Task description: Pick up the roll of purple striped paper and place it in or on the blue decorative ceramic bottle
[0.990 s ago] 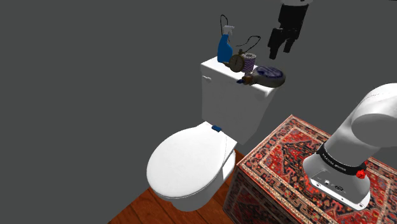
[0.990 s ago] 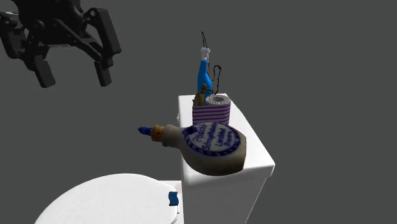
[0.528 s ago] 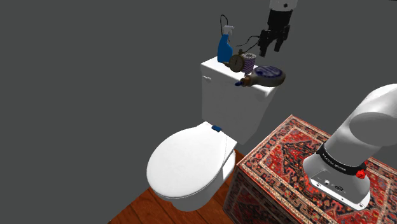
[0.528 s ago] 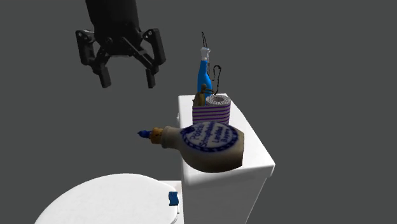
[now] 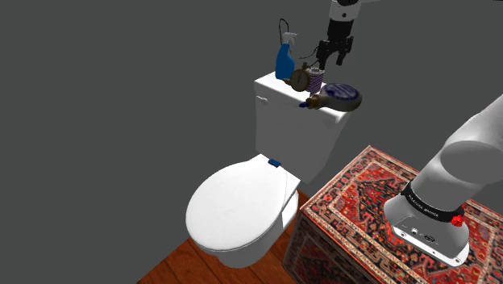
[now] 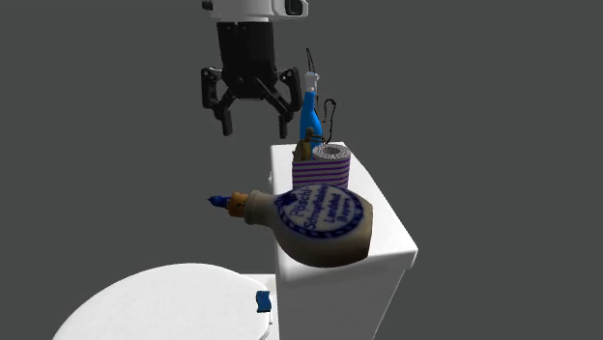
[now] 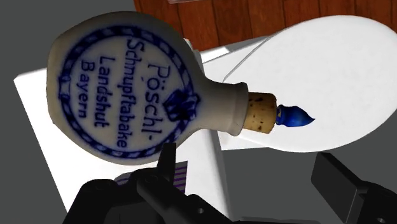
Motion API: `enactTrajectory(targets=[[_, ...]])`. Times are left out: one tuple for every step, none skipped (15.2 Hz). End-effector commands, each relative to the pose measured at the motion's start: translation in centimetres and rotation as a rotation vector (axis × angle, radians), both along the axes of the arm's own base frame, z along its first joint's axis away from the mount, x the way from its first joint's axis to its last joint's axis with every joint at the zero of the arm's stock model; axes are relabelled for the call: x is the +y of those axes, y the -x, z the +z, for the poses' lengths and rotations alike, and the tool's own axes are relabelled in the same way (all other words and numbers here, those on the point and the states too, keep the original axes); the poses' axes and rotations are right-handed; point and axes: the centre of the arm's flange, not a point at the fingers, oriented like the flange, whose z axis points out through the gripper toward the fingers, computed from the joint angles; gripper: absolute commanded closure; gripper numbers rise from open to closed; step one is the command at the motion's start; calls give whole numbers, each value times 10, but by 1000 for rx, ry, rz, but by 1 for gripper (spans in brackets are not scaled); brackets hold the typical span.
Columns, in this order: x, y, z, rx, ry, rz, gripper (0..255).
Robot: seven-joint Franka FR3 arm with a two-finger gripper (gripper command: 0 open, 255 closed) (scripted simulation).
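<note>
Purple-and-white stripes on the roll (image 6: 320, 166) — standing on end on the toilet tank (image 6: 387, 227), core hole up, so long axis vertical. Tucked btw the blue spray bottle (image 6: 309, 111) behind and the ceramic bottle (image 6: 314, 224) in front. Looks to be touching the latter, tho hard to call for sure.

Ceramic bottle lying on its side, cream w/ blue lettering, corked neck poking out past the tank edge toward the toilet lid (image 5: 238, 206).

Black gripper (image 6: 257, 126) up in the air, pointing straight down, fingers spread wide, nothing btw them. One arm only, so no choice of hand.

Key bit: in the second exterior view, gripper up and to the left of the roll, well clear of its top. In the shoulder view, gripper (image 5: 333, 63) just above the roll (image 5: 316, 79) and a touch to the right. In the wrist view, ceramic bottle (image 7: 133, 102) straight ahead of the gripper (image 7: 254, 191), w/ just a sliver of stripes (image 7: 180, 175) peeking out beside one finger rather than centred btw the two.

So prob approach phase, nothing grabbed yet. Next up imo: small sideways shift to centre over the roll, then straight down, closing across its round side — tight spot w/ the spray bottle so near. Later risk: rounded bottle flank as landing spot, easy to roll off.
</note>
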Motion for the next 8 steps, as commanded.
enactTrajectory(targets=[[-19,-19,-9,-1,-1,-19,0],[-28,-27,-13,-1,-2,-28,0],[-37,-36,-17,-1,-3,-37,0],[-46,-44,-22,-2,-4,-46,0],[-56,-53,-26,-2,-6,-55,0],[-65,-61,-30,-2,-7,-64,0],[-75,-69,-35,-3,-8,-74,0],[-84,-78,-39,-3,-9,-83,0]])
